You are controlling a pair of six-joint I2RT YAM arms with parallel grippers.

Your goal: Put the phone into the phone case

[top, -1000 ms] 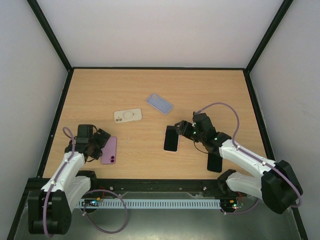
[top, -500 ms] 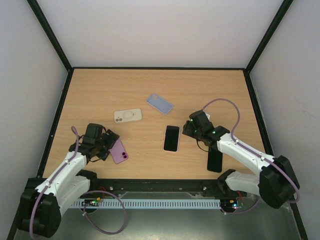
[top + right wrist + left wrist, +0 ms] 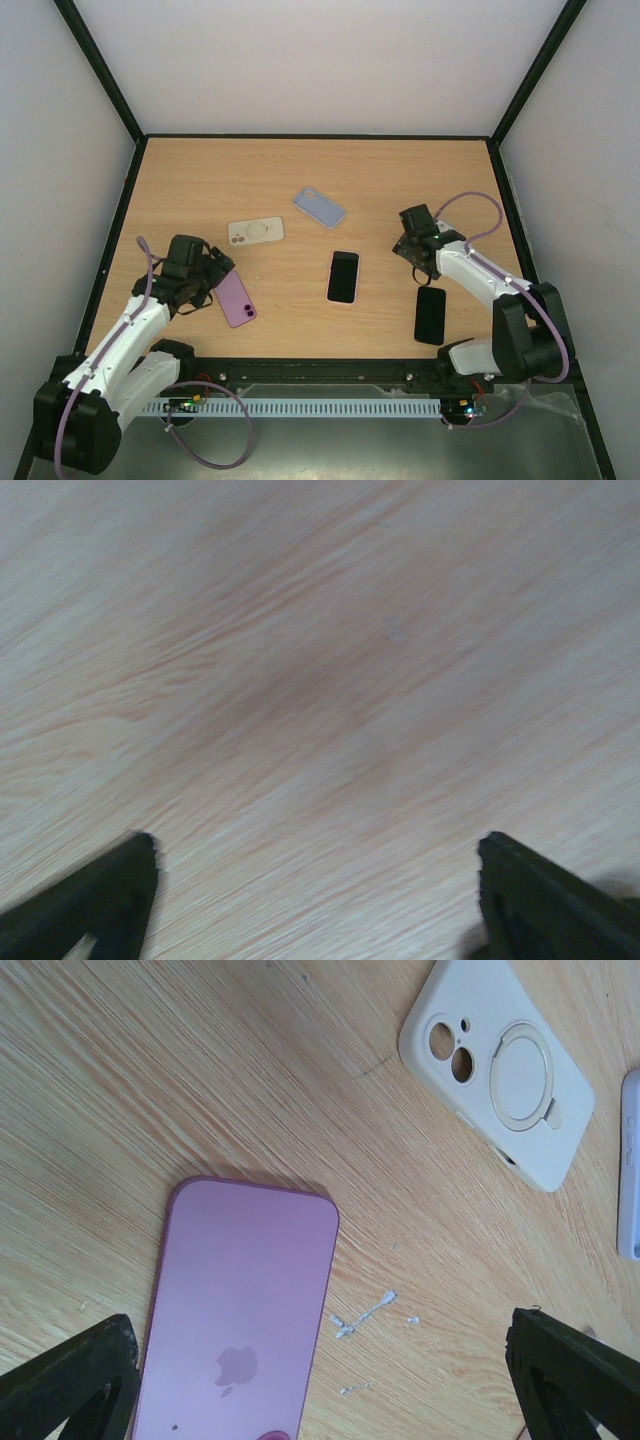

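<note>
A pink phone (image 3: 236, 298) lies back up on the table; in the left wrist view (image 3: 235, 1310) it lies just below the camera, towards the left finger. My left gripper (image 3: 213, 272) (image 3: 320, 1390) is open and holds nothing. A white phone case (image 3: 255, 232) (image 3: 497, 1070) with a ring lies beyond it. A pale blue case (image 3: 319, 208) lies further back. A black-screened phone (image 3: 343, 276) lies mid-table. My right gripper (image 3: 410, 243) (image 3: 320, 900) is open over bare wood, to the right of that phone.
Another black phone (image 3: 430, 315) lies near the front edge beside my right arm. White scuff marks (image 3: 362, 1315) are on the wood next to the pink phone. Black frame rails (image 3: 115, 235) and grey walls border the table.
The pink phone has shifted right and turned. My left gripper has moved right with it. My right gripper has drawn away from the black-screened phone, to the right and back.
</note>
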